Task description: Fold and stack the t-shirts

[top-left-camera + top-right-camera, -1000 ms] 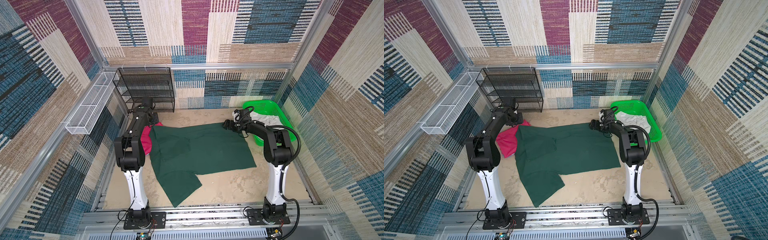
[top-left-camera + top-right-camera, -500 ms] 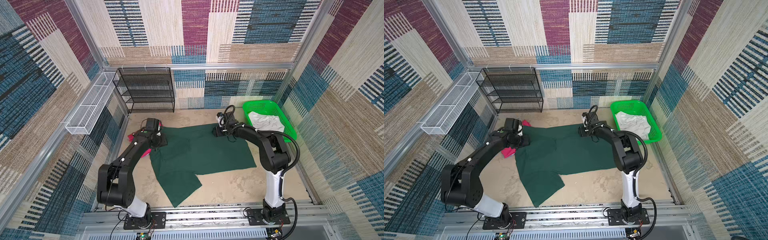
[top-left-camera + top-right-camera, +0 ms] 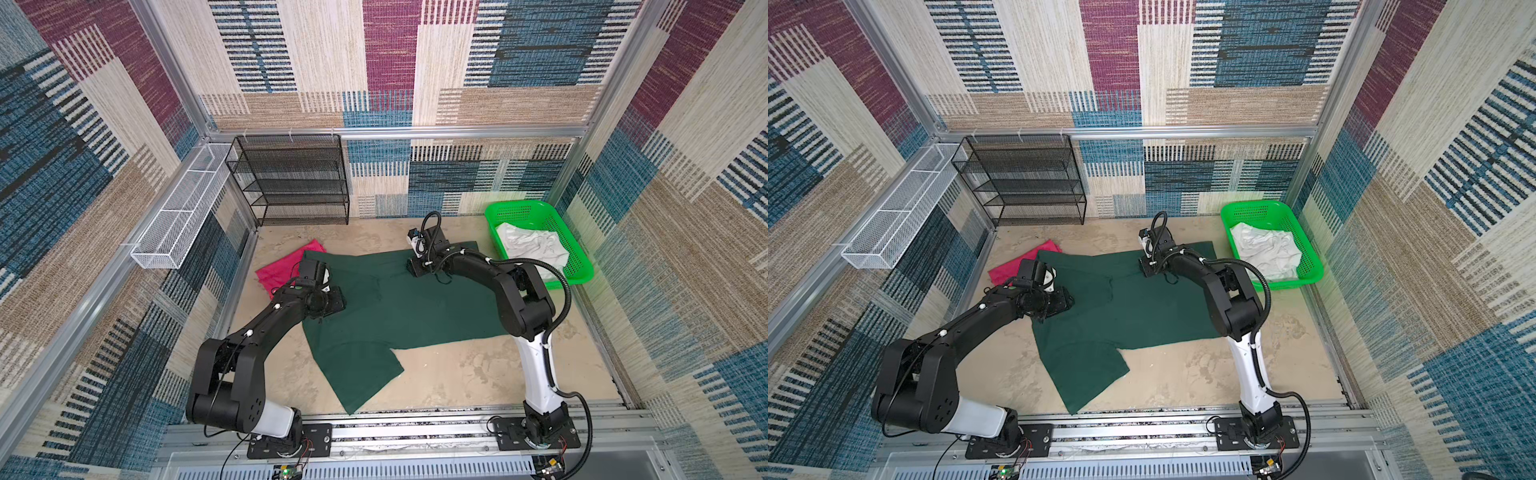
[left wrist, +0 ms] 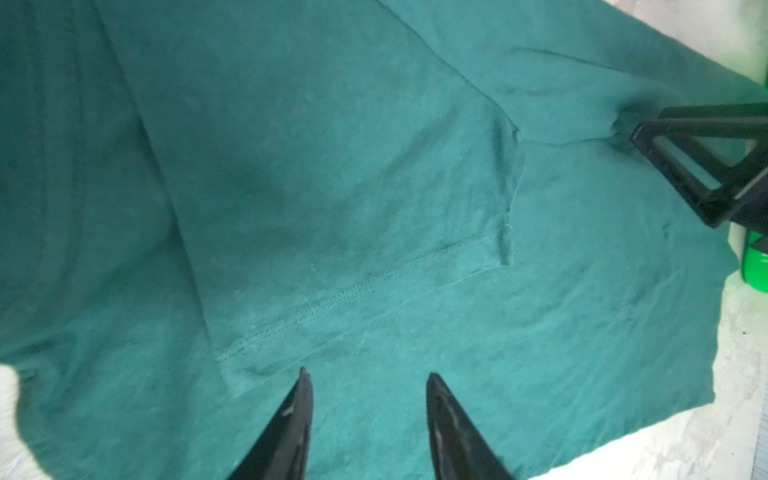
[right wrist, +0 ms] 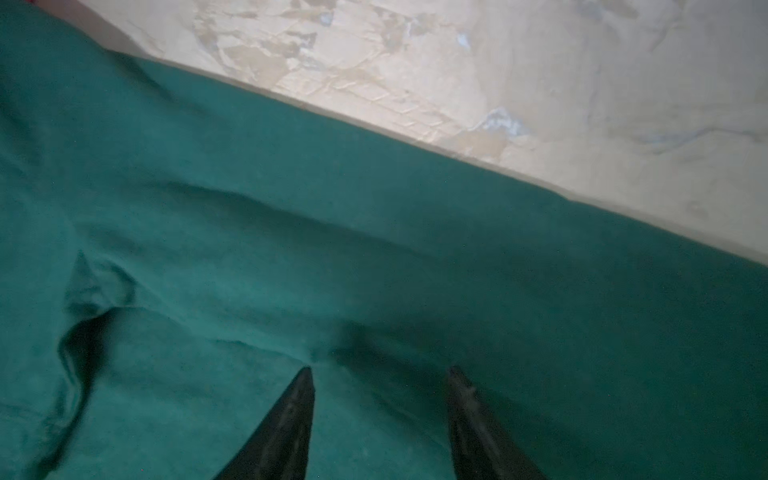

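**A:** How does the dark green t-shirt (image 3: 415, 307) lie?

**B:** Spread flat on the bench (image 3: 478, 374), long axis left to right, with 1 flap trailing toward the near edge. Its far-left corner lies against the pink t-shirt (image 3: 282, 270), which sits at the far left.

**A:** And the 2 sets of jaws?

**B:** Each is over the cloth. The left jaws hover above the left part, parted, with nothing between them. A stitched sleeve hem (image 4: 353, 286) lies just ahead of the tips. The right jaws sit right of the middle by the far edge, also parted. Whether their tips press the cloth I cannot quite tell.

**A:** So the next pinch?

**B:** I'd judge straight down: left jaws for the sleeve side, right jaws for the far edge.
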